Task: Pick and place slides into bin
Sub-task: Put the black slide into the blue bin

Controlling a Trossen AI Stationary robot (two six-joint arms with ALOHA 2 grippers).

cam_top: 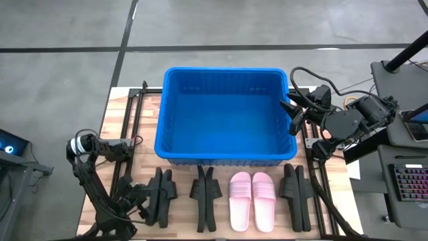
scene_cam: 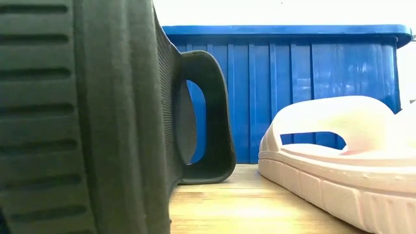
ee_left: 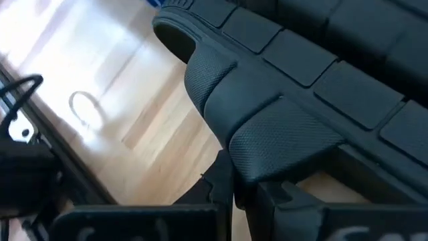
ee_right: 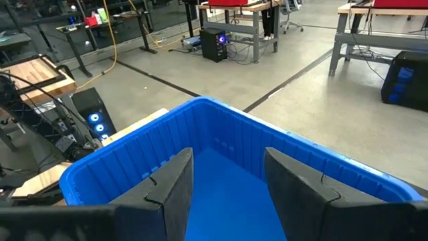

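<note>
Four pairs of slides lie in a row by the table's near edge: black, black, light pink and black. The black ones stand on their sides. The blue bin stands behind them at the table's middle. My left gripper is low at the left side of the leftmost black pair, shut on its outer slide. My right gripper hangs open and empty over the bin's right rim. In the low view a black slide and a pink one stand before the bin wall. My left gripper pinches the textured strap of the leftmost black slide at its edge, between the two fingers. It comes low, from the table's left. The slide stands on its side on the table, against its partner. The gripper's own body hides how far back the strap reaches.
Black metal rails run along the wooden table's left and right sides. Cables hang by the right arm. A keyboard and equipment stand off the table's right side. Bare wood shows left of the bin.
</note>
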